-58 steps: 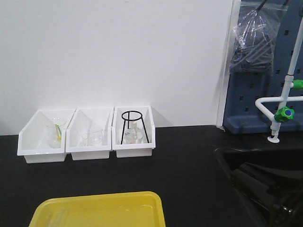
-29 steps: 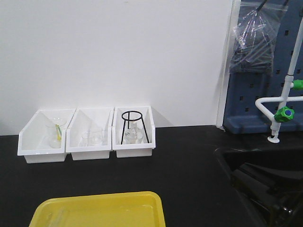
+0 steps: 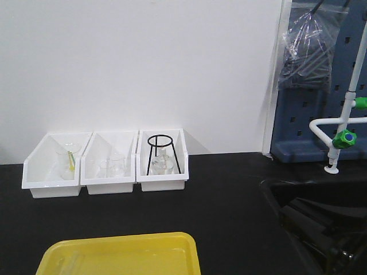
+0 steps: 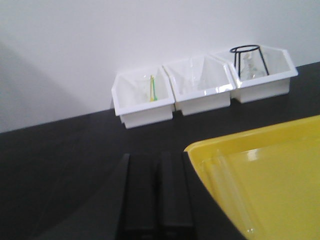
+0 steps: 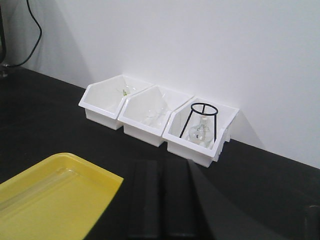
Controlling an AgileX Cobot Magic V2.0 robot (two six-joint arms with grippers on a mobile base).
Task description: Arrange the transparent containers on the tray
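Test tube (image 4: 231,192) lying lengthwise in yellow tray (image 4: 280,150)

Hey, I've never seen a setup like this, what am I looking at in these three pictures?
A two-armed robot at a black lab bench. One picture looks ahead from the robot's front; the other two come from cameras on its wrists. The dark paired bars at the bottom of those are the left gripper and right gripper, both shut and holding nothing. On the bench lies a yellow tray with a clear test tube in it. By the wall stand three white bins of glassware; one holds a black wire tripod. A sink tap is at right.
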